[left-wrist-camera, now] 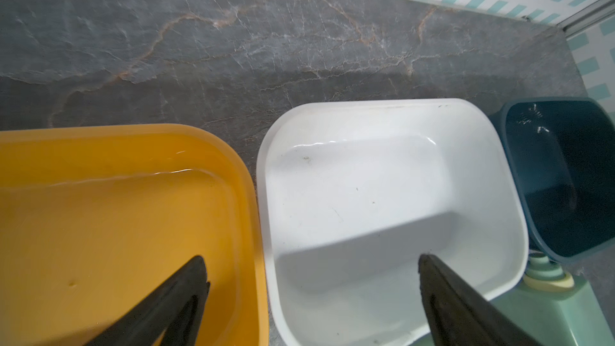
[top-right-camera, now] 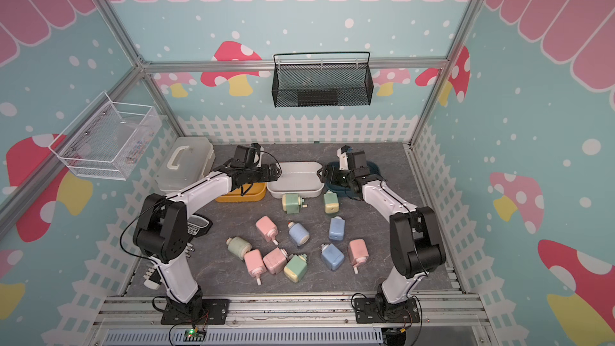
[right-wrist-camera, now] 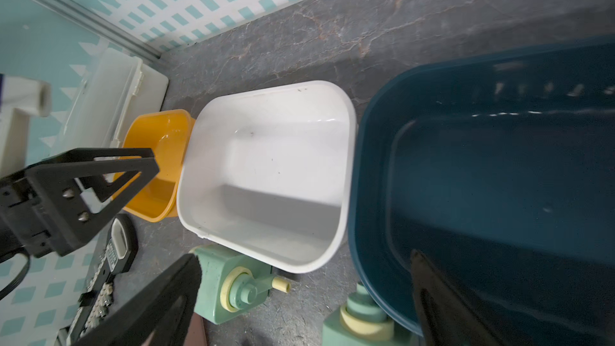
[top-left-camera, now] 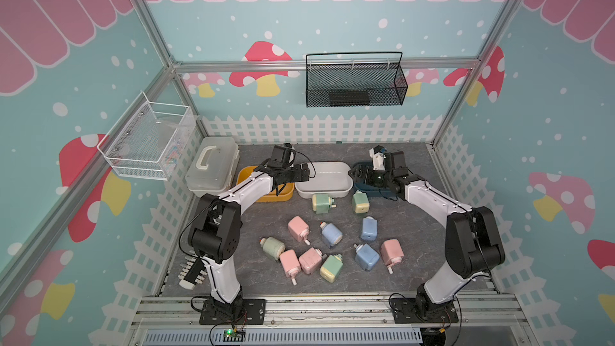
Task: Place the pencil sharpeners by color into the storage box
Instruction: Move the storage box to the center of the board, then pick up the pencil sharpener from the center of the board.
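Left gripper (top-left-camera: 307, 172) and right gripper (top-left-camera: 353, 172) gape empty over either end of the white bin (top-left-camera: 327, 178), pencil sharpeners (top-left-camera: 332, 234) scattered on its near side: likely light, rigid, slick plastic, so pinch across the flat sides.

Glossy, smooth plastic white tub (left-wrist-camera: 366, 105) on matt, stone-veined tabletop (left-wrist-camera: 233, 44) (pencil sharpeners (top-left-camera: 298, 228) look matt plastic).

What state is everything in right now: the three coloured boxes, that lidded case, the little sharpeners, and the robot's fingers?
pencil sharpeners: all eleven loose on the table, none sorted.
yellow box: empty.
white box: empty.
blue box: empty where visible.
lidded case: shut.
left fingers: open, holding nothing.
right fingers: open, holding nothing.
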Controlling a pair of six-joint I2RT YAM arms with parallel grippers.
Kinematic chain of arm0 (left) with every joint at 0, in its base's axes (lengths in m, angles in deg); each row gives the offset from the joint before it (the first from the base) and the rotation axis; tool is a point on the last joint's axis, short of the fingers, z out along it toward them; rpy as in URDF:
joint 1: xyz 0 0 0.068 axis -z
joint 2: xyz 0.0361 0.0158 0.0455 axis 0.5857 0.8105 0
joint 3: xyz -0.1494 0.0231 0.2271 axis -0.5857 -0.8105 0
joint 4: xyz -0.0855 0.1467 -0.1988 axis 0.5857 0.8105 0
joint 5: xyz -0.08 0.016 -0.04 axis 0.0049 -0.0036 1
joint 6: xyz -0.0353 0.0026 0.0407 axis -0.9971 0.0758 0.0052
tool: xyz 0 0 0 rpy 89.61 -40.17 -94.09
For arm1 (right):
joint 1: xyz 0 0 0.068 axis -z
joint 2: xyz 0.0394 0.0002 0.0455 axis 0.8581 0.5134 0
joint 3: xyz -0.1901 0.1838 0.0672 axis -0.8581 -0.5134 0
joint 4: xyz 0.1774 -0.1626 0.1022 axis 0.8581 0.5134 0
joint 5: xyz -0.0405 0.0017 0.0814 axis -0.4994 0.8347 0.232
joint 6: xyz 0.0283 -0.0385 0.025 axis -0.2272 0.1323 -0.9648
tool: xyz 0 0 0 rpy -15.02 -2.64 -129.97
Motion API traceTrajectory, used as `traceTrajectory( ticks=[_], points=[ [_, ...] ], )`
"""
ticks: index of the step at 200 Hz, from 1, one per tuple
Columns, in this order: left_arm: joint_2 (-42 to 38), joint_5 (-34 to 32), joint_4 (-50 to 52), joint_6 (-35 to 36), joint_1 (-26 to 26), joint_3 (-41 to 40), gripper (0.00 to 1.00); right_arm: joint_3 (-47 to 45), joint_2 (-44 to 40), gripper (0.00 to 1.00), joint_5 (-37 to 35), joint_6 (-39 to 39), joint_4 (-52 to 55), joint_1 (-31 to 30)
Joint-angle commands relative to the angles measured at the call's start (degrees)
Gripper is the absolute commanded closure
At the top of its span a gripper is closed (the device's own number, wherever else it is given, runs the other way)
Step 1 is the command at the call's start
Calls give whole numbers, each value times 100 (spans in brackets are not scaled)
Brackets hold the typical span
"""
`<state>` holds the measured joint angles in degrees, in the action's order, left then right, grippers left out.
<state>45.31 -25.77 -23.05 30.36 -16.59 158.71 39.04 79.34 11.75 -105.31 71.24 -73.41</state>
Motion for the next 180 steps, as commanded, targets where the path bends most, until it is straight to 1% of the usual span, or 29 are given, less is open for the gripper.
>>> traceTrajectory(
  ticks=[1,16,36,51,70,91,104,107,123,136,167,180],
  points=[
    [-464,-293,-418,-167,58,-479,1,-95,-333,1,-602,367,231,-29],
    [-708,-330,-531,-289,89,-697,1,-344,-655,1,-838,685,147,-29],
    [-944,-421,-527,-415,147,-906,1,-1052,-1175,2,-1062,718,-559,-28],
    [-1122,-567,-567,-461,249,-1081,1,-1376,-1459,2,-930,901,-869,-23],
    [-1339,-722,-573,-540,363,-1294,1,-1392,-1709,2,-911,1087,-555,-20],
    [-1571,-534,-504,-692,395,-1452,1,-1446,-1953,2,-773,1273,-307,-21],
    [-1695,-585,-427,-754,395,-1527,1,-1543,-2125,3,-621,1343,-235,-23],
    [-1727,-626,-393,-745,551,-1534,1,-1568,-2161,3,-589,1345,-203,-27],
    [-1878,-995,-294,-619,808,-1582,1,-1646,-2333,4,-280,1502,46,-28],
    [-1978,-1048,-293,-558,956,-1626,1,-1646,-2419,5,-186,1635,358,-48],
    [-2011,-1004,-290,-629,1229,-1615,1,-1787,-2655,6,-450,1716,933,-102],
    [-1974,-921,-290,-484,1398,-1558,1,-1813,-2713,6,-576,1769,1167,-132]
  ],
)
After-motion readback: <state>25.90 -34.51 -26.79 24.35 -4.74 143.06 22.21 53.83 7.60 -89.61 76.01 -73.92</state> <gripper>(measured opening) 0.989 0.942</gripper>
